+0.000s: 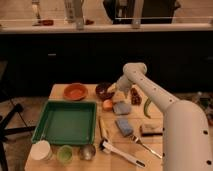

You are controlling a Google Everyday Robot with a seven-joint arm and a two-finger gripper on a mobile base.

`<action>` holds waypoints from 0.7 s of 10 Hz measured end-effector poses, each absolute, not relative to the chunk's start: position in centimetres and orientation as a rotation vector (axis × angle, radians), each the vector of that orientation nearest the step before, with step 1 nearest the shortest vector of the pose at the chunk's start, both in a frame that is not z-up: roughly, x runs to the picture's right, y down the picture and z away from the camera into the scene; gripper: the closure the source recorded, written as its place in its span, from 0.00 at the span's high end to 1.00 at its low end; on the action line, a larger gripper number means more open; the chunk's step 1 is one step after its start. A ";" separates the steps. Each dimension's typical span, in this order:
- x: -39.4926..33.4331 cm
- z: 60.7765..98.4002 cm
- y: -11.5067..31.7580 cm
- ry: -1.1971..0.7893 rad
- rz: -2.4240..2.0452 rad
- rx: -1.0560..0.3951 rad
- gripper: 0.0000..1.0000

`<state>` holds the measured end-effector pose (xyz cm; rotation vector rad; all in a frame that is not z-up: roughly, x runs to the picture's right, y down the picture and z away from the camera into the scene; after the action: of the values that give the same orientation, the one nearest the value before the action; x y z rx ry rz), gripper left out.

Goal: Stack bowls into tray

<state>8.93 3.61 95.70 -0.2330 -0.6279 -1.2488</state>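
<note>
The shallow orange bowl (75, 91) sits at the back left of the wooden table. A deeper dark brown bowl (103, 90) stands just right of it. In front of both lies the large green tray (70, 104), with nothing inside. My gripper (115, 92) hangs down from the white arm at the dark bowl's right rim, open, with nothing held that I can see. Whether it touches the rim I cannot tell.
A white cup (41, 150), a green cup (64, 153) and a steel cup (87, 151) line the front edge. An orange fruit (107, 104), two blue sponges (121, 108), a brush (120, 152), a fork (145, 145) and a green pepper (147, 107) crowd the right half.
</note>
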 end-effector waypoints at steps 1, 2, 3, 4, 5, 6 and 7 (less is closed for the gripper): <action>8.8 95.7 3.6 -0.628 -1.252 -0.232 0.80; 8.8 95.7 3.6 -0.628 -1.251 -0.233 0.80; 8.8 95.7 3.6 -0.628 -1.250 -0.233 0.80; 8.8 95.7 3.6 -0.628 -1.250 -0.233 0.80; 8.8 95.7 3.6 -0.628 -1.250 -0.233 0.80; 8.8 95.7 3.6 -0.626 -1.251 -0.232 0.80; 8.8 95.7 3.6 -0.622 -1.253 -0.228 0.80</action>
<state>8.76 3.55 95.67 -0.2280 -0.6219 -1.2527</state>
